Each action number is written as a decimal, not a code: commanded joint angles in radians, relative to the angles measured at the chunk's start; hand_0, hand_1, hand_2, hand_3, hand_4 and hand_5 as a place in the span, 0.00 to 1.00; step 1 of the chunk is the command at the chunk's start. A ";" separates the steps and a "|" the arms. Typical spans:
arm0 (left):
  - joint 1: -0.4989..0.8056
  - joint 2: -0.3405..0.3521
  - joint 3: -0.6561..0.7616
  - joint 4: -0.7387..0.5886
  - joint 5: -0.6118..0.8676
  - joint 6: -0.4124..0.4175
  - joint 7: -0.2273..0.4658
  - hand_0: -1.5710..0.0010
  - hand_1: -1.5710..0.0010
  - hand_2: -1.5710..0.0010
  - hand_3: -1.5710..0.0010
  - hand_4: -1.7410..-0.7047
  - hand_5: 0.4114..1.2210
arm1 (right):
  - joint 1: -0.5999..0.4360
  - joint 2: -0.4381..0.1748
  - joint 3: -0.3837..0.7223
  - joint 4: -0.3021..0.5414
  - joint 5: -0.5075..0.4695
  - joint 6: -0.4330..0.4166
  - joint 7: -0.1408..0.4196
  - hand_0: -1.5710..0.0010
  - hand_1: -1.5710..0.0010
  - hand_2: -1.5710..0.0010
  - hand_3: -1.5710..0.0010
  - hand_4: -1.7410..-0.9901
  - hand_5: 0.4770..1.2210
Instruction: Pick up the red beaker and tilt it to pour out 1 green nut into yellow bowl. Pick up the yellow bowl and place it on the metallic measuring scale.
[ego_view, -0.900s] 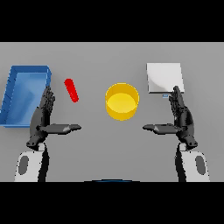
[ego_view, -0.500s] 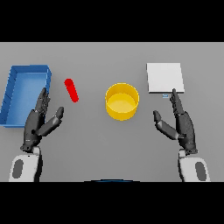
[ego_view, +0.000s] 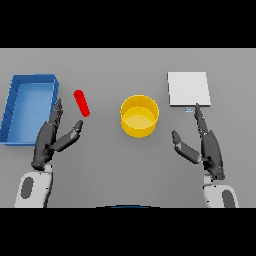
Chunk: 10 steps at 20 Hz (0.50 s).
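The red beaker (ego_view: 81, 103) stands upright on the grey table (ego_view: 125, 65), just beside the right wall of a blue tray (ego_view: 29, 107). No hand touches it. The left hand (ego_view: 49, 140) sits below it and close to the tray's near corner — fingers straight and relaxed, reaching up toward the tray wall, thumb spread out to the side and pointing toward the beaker's lower end. It grasps nothing.

The yellow bowl (ego_view: 140, 116) stands upright near the middle of the table, well apart from both hands; nothing lies inside it. To its right and a little farther back rests the metallic measuring scale (ego_view: 188, 89), a pale square plate with a small mark at its near edge.

The right hand (ego_view: 209, 148) is also released (fingers extended, thumb splayed toward the bowl). Its longest fingertip points up at the scale's near edge and ends just short of it, holding nothing.
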 joint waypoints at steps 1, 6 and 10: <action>-0.030 -0.008 0.002 0.045 -0.005 0.004 -0.013 1.00 1.00 1.00 1.00 0.60 0.27 | -0.006 0.004 -0.002 0.012 -0.006 0.004 0.009 1.00 1.00 1.00 1.00 0.80 0.23; -0.176 -0.001 0.049 0.220 -0.009 0.026 -0.058 1.00 1.00 1.00 1.00 0.57 0.28 | -0.012 0.009 -0.016 0.019 -0.047 0.020 -0.004 1.00 1.00 1.00 1.00 0.71 0.25; -0.273 -0.013 0.076 0.361 -0.011 0.044 -0.093 1.00 1.00 1.00 1.00 0.56 0.27 | -0.018 0.011 -0.021 0.025 -0.052 0.017 -0.012 1.00 1.00 1.00 1.00 0.68 0.25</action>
